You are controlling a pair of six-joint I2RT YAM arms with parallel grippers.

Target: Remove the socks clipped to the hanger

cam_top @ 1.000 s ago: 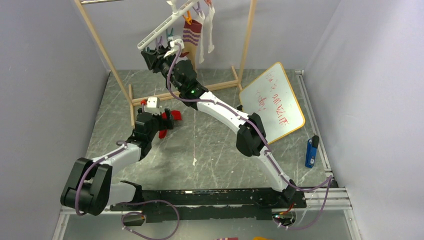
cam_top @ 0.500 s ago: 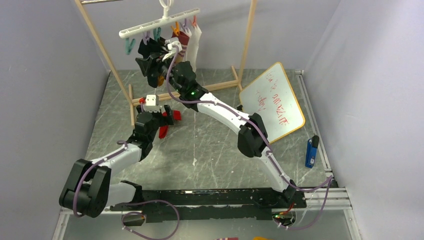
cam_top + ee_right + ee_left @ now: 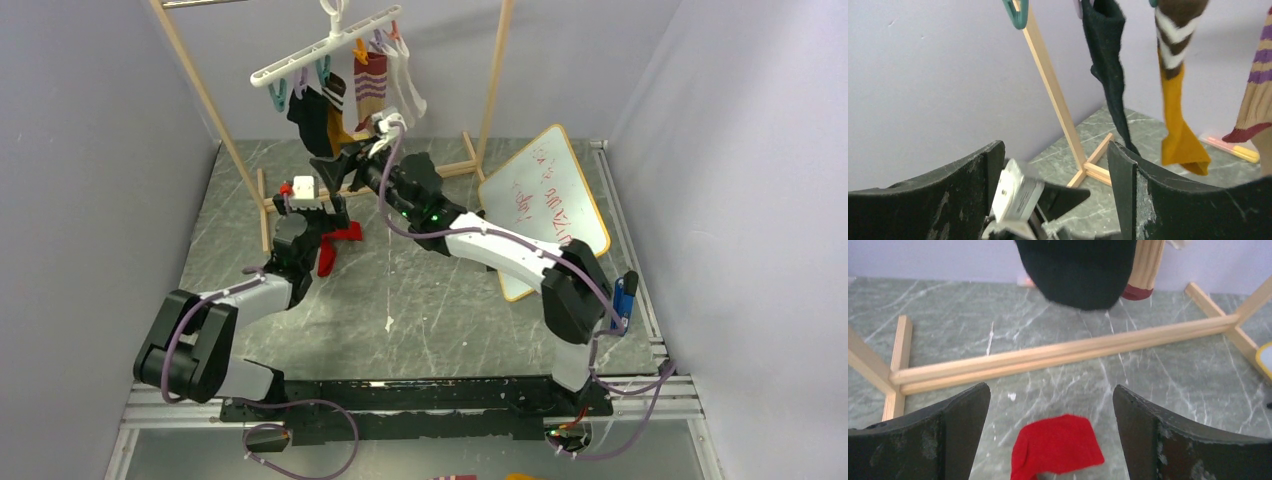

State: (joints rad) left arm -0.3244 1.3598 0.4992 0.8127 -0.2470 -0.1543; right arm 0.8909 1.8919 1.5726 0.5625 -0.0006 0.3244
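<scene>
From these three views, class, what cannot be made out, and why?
Red sock: left wrist view, bottom edge cuts its lower part.
Black sock: left wrist view, top edge hides its clip.
White socks: top view, overlapping, count unclear.
Whiteboard writing: top view, too small.

Socks point(image 3: 370, 85) on hanger point(image 3: 310, 52); red sock point(image 3: 1055, 447) below

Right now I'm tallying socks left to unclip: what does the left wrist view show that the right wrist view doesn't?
Left wrist only: a small red sock lying on the grey marble table. Right wrist only: a mustard-yellow sock with striped cuff and a teal plastic clip. Both: the hanging black sock and the wooden rack.
</scene>
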